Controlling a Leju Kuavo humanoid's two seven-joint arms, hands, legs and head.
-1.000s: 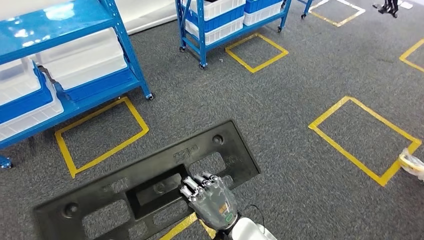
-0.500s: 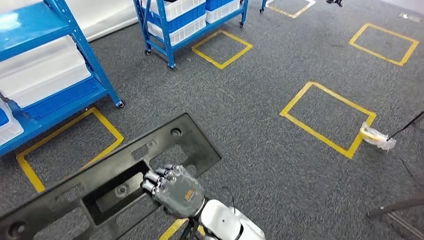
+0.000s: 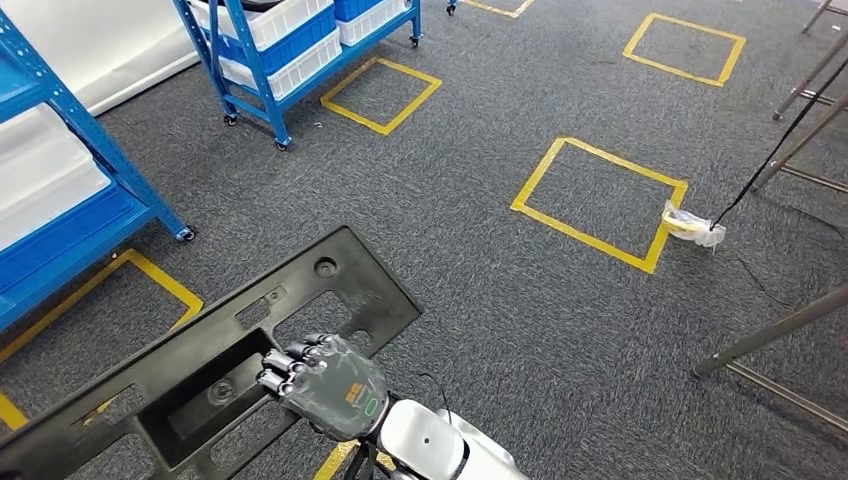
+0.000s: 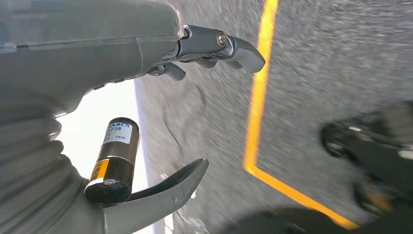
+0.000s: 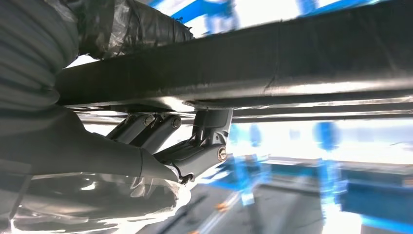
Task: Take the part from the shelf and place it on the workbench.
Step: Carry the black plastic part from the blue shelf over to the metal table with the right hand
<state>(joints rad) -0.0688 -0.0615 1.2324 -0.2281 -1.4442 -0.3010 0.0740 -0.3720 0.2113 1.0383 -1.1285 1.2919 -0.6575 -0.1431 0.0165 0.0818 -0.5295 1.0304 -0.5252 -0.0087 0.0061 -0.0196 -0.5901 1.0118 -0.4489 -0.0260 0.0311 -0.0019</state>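
The part (image 3: 330, 275) is a long black plastic panel with several cutouts, carried flat above the carpet at the lower left of the head view. My right hand (image 3: 325, 385) grips it at the edge of its middle cutout, fingers curled over the rim. In the right wrist view the part (image 5: 292, 63) runs as a dark bar across the picture, with the hand's fingers (image 5: 195, 141) hooked under it. My left hand (image 4: 122, 58) hangs over the grey carpet with its fingers (image 4: 234, 46) and thumb (image 4: 165, 195) apart and nothing between them.
A blue wheeled shelf (image 3: 270, 40) with white and blue bins stands at the back left, another blue shelf (image 3: 60, 200) at the far left. Yellow tape squares (image 3: 600, 200) mark the carpet. Metal stand legs (image 3: 780, 330) and a cable with a taped bundle (image 3: 690, 225) lie at the right.
The whole picture has slid to the left as the camera turned right: the shelves drift out, stand legs come in at the right. My right hand keeps its hold on the part.
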